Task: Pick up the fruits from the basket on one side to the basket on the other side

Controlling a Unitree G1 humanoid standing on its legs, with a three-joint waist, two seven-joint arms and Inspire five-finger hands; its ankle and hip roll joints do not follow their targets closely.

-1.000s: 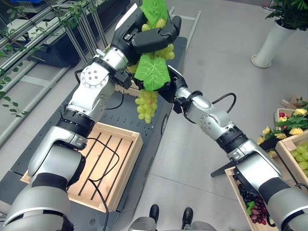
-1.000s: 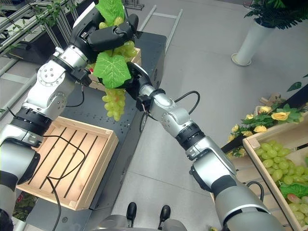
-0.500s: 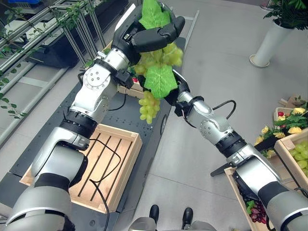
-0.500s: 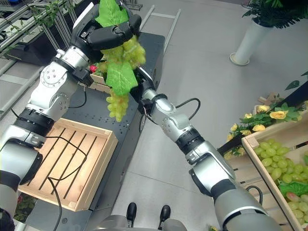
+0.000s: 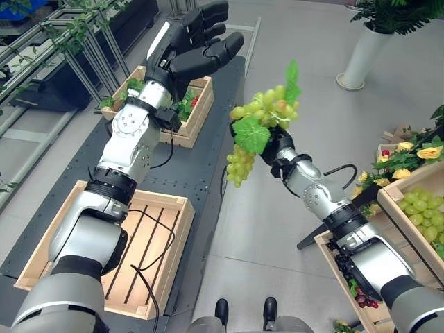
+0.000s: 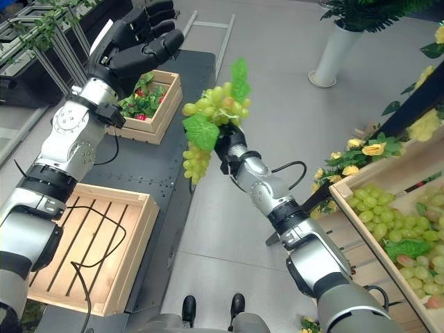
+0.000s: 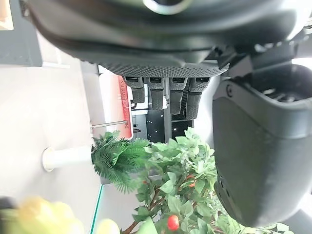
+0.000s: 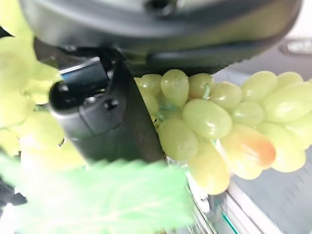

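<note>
A bunch of green grapes (image 5: 260,121) with green leaves hangs in the air over the floor, just right of the black platform's edge. My right hand (image 5: 279,148) is shut on it from below and behind; in the right wrist view the thumb (image 8: 109,114) presses against the grapes (image 8: 209,117). My left hand (image 5: 191,41) is open and holds nothing, raised above the small crate (image 5: 196,116) at the back of the platform. Its straight fingers (image 7: 165,92) show in the left wrist view. An empty slatted wooden crate (image 5: 172,239) lies on the platform at the lower left.
The small back crate holds leaves and red fruit. At the right stand a crate of green grapes (image 6: 388,218), a crate of dark grapes (image 5: 350,274) and yellow flowers (image 5: 409,163). A white planter (image 5: 359,52) stands far right. Metal racks line the left.
My left hand has let go of the grape bunch and opened. My right hand has carried the bunch rightwards, off the platform. The camera has also shifted.
</note>
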